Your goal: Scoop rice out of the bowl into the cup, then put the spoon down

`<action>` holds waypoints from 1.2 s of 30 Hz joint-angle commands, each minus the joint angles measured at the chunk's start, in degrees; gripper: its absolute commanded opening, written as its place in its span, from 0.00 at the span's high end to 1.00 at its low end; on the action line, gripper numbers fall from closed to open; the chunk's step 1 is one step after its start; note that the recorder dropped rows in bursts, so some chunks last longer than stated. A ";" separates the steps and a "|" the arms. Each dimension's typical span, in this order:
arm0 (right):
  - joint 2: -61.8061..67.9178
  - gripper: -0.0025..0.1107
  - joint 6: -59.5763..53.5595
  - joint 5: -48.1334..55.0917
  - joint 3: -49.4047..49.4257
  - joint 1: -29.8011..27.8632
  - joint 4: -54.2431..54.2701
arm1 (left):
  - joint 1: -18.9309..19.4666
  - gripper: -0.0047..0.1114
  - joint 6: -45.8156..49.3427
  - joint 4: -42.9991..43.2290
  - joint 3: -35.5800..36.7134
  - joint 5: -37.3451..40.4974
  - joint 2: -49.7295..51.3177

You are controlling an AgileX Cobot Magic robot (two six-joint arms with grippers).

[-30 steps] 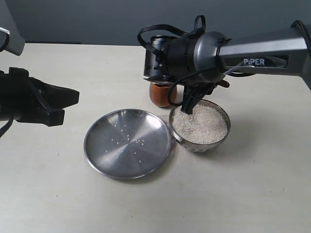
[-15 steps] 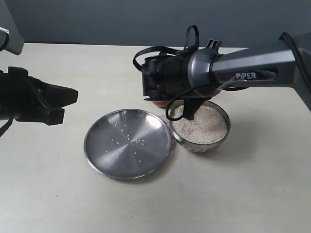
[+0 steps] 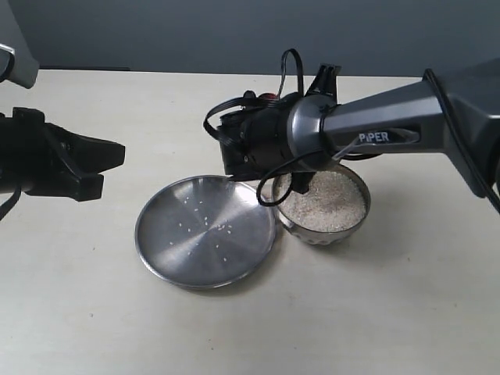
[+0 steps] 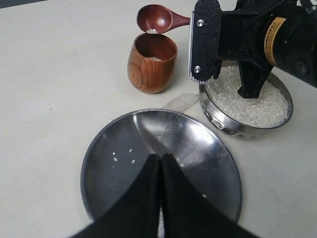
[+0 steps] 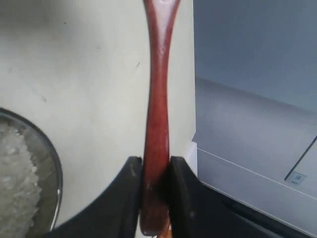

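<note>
Wood, dark red-brown, spoon (image 4: 154, 19): slim handle clamped btwn the two fingers (image 5: 130, 191) of right gripper (image 5: 156, 169), running straight out past the fingertips. Head at the far end from that gripper, tipped over the cup mouth, w/ a few white grains at its lower lip.

Wood, red-brown, cup (image 4: 151, 62): upright on counter (image 3: 391, 312), directly under spoon head, just beyond right gripper's fingertips. Some grains show inside; fill level can't be read. In exterior view it is hidden behind the gripper.

Steel, bowl (image 4: 223, 126): under right gripper's body, near cup but not touching it. Holds rice (image 4: 257, 106), filled nearly to rim.

Steel, plate (image 4: 119, 148): wide & flat, ahead of and lower than left gripper (image 4: 159, 159). Rim comes close to bowl; contact can't be told. Scattered stray grains on it.

Pale patch (image 4: 181, 101): on counter btwn cup, bowl & plate. Can't tell whether it is spilt grains.

Left gripper: fingers pressed together, nothing held, clear of counter, well apart from right gripper.
</note>
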 commanded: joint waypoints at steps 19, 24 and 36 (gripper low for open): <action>-0.01 0.98 -0.66 0.35 0.17 1.80 1.69 | -0.39 0.96 0.04 -0.60 -0.46 -0.89 0.20; -0.13 0.98 2.38 0.35 0.17 1.69 0.56 | -0.39 0.96 0.04 -0.60 -0.46 -0.77 0.20; -4.41 0.98 0.52 0.35 0.17 -1.57 10.17 | -0.39 0.96 0.04 -0.60 -0.46 -0.78 0.20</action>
